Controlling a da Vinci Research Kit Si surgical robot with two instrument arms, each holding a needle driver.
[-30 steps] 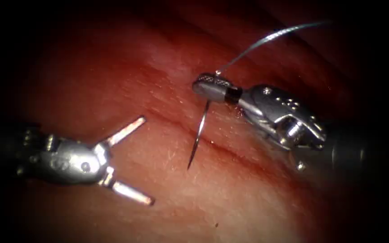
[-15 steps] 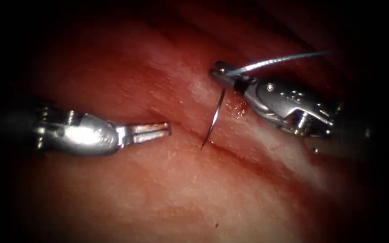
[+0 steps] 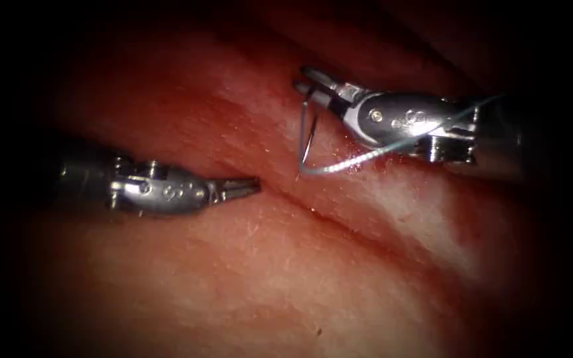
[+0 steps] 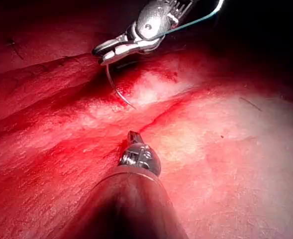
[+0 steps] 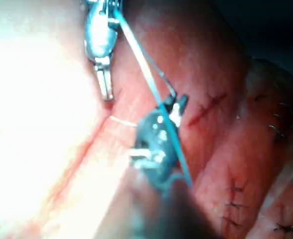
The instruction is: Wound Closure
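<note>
On the right side of the cut, the needle is gripped near its rear end by the right tool, its tip at the tissue surface. The thread is draped across that tool. The left tool is closed, empty, left of the cut.

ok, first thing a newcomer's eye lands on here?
The curved needle, held near its thread end by the right gripper, its tip touching the tissue just right of the cut. Next, the thread looping across that tool, and the left gripper, shut and holding nothing, left of the cut.
</note>
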